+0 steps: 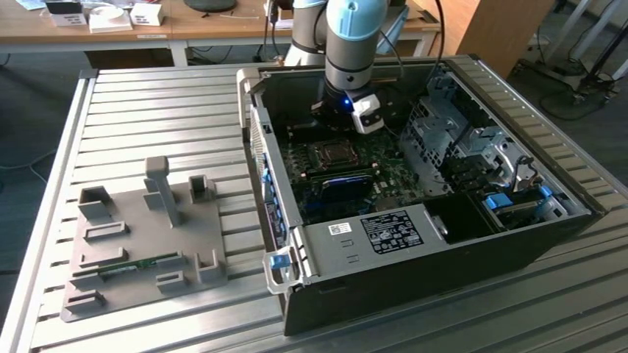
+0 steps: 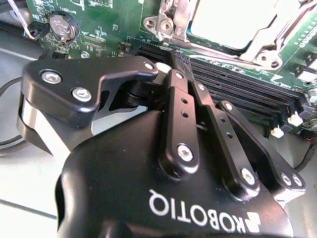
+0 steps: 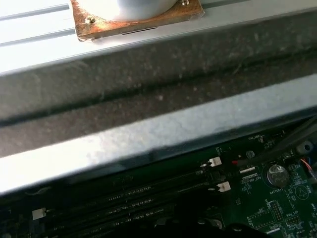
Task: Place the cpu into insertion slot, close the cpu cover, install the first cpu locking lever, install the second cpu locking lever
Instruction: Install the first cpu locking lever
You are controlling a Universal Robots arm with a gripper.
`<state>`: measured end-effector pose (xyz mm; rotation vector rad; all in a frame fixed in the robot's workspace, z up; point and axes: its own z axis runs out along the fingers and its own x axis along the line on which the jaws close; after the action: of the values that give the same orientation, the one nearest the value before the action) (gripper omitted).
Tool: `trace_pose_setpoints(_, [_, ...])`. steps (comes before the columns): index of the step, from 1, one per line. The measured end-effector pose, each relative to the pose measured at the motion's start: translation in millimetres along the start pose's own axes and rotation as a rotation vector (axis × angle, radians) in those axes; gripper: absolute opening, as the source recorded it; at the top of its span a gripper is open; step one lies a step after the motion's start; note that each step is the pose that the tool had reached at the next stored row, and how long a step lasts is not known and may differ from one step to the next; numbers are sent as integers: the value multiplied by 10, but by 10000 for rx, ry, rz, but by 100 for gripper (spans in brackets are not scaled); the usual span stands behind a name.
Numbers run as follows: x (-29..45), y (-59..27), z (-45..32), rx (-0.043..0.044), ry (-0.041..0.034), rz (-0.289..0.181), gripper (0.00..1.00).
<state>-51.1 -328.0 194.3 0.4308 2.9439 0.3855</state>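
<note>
My gripper [image 1: 337, 126] hangs inside the open computer case, just beyond the far edge of the insertion slot [image 1: 332, 154] on the green board. In the second wrist view its black fingers [image 2: 174, 94] meet at the gripper [image 2: 166, 62] tip, shut with nothing seen between them, low over the black memory slots [image 2: 237, 91]. Past the tip, the cpu [image 2: 233, 20] shows as a bright flat square. The silvery cpu cover [image 2: 257, 47] frames it and appears to lie flat. I cannot make out how the locking levers stand.
A grey drive cage [image 1: 451, 140] fills the case's right side and a labelled metal box [image 1: 383, 232] its near end. The case wall [image 3: 148, 134] rises close by the memory slots [image 3: 148, 193]. A coin battery [image 2: 62, 26] sits on the board. A grey fixture plate [image 1: 147, 243] lies on the slatted table.
</note>
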Motion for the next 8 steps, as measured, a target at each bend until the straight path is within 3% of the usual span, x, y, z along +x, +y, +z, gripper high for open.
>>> trace_pose_setpoints(8, [2,-28,-7,15,-54,-17,11])
